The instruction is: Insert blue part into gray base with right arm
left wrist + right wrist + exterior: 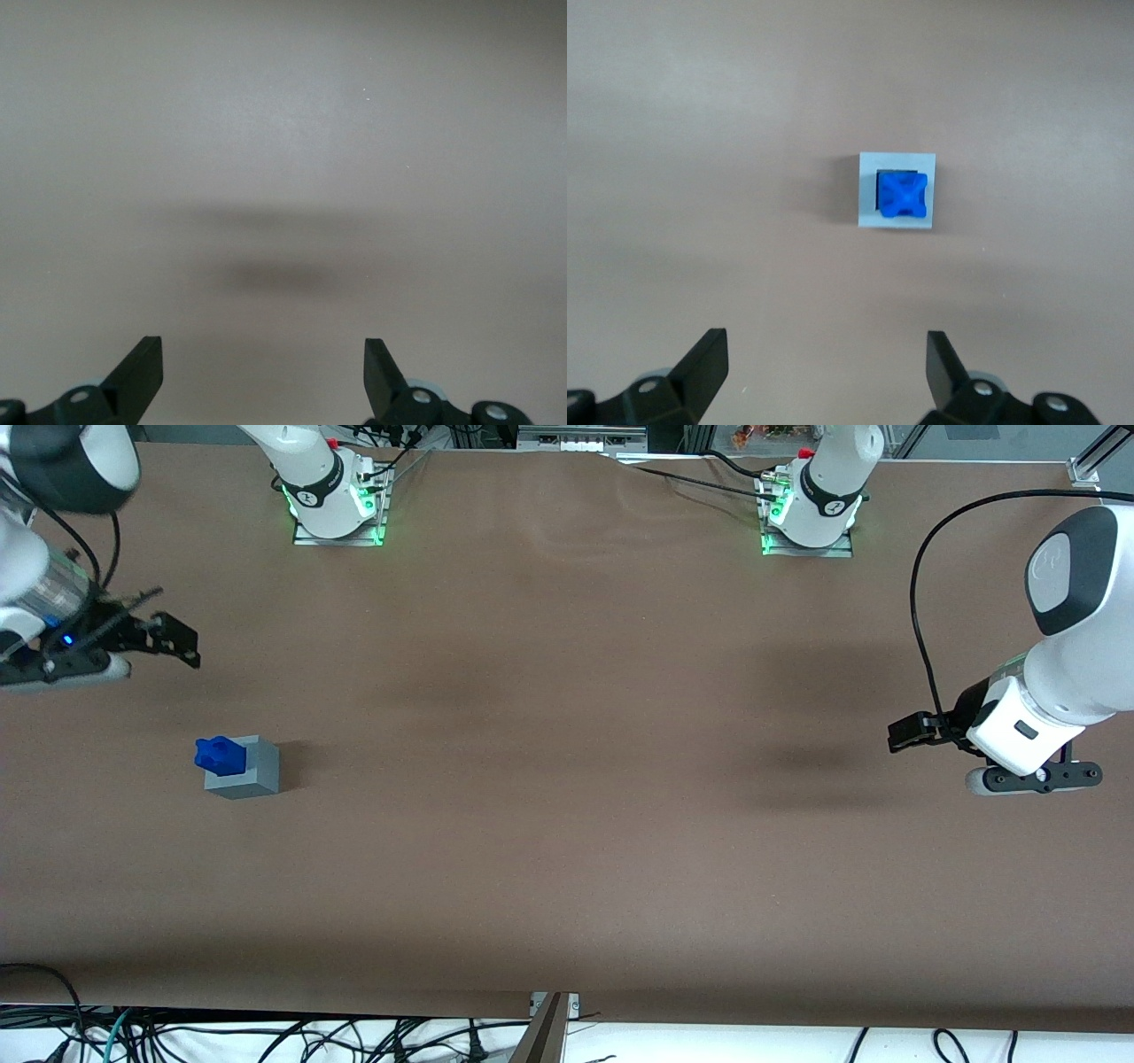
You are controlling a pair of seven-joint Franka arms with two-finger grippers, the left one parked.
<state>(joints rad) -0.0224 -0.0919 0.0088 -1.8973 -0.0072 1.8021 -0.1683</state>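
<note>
Blue part [903, 195] sits in gray base [896, 190], apparently fully seated; gripper [824, 372] wide open, empty, high above the base.

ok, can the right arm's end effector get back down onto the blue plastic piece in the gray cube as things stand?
Probably yes. The end effector hangs open above the table, farther from the front camera than the small blue plastic piece, which sits in the gray cube base, and nothing stands between them.

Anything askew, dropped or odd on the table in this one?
Nothing stands out. The blue part sits in the recess on top of the gray base, sticking up above it, and the base stands flat on the table. The gripper is open, raised and clear of both, farther from the front camera.
</note>
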